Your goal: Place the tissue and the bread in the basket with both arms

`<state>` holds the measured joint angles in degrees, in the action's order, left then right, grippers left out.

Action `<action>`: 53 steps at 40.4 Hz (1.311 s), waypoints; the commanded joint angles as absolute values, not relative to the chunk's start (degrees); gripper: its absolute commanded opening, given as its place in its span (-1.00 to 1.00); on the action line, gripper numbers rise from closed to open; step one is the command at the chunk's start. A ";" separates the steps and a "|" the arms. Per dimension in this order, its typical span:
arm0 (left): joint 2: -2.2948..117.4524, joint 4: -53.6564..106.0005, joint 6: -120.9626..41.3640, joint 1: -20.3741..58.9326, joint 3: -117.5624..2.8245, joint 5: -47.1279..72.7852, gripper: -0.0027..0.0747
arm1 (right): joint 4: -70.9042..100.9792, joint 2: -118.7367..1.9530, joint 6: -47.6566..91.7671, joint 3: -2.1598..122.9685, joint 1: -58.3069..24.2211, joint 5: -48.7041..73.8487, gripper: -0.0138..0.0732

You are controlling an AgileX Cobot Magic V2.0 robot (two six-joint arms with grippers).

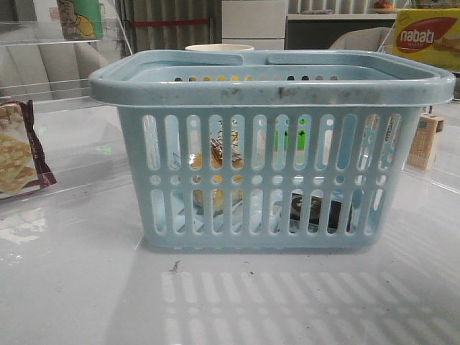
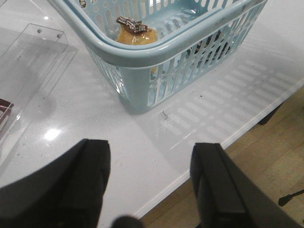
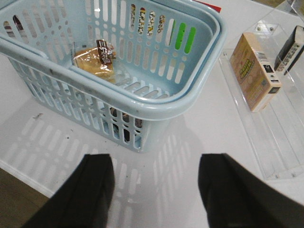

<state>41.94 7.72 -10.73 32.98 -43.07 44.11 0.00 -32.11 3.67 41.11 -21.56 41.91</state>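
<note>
The light-blue basket (image 1: 273, 90) stands mid-table. The bread (image 1: 215, 159) in its clear bag lies inside on the basket's left side, seen through the slots. It also shows in the left wrist view (image 2: 135, 34) and the right wrist view (image 3: 95, 59). The black tissue packet (image 1: 316, 212) lies on the basket floor at the right, and shows dark through the slots in the right wrist view (image 3: 124, 122). My left gripper (image 2: 152, 147) is open and empty, above the table in front of the basket's corner (image 2: 156, 52). My right gripper (image 3: 156, 161) is open and empty, clear of the basket rim (image 3: 156, 108). Neither gripper shows in the front view.
A maroon-edged cracker packet (image 1: 18, 154) lies at the left on a clear acrylic tray. A yellow nabati box (image 1: 428, 36) stands at the back right. A tan box (image 3: 254, 71) lies on a clear tray right of the basket. The table's front edge (image 2: 228, 137) is close below the left gripper.
</note>
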 commanded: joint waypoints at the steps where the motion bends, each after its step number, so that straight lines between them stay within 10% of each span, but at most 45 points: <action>1: 41.82 8.13 -10.15 33.18 -44.46 39.76 0.03 | -1.88 -32.08 4.00 42.50 -21.59 39.33 0.34; 13: 41.82 8.09 -10.15 33.18 -44.46 39.27 -0.69 | -2.00 -32.08 4.00 42.50 -21.59 40.54 -0.57; 35: 39.67 8.11 -10.15 32.74 -43.60 38.26 -0.70 | -2.00 -32.08 4.00 42.50 -21.59 40.59 -0.55; 53: 12.96 4.50 -11.10 9.73 -20.47 13.73 -0.70 | -2.00 -32.08 4.00 42.50 -21.59 40.59 -0.55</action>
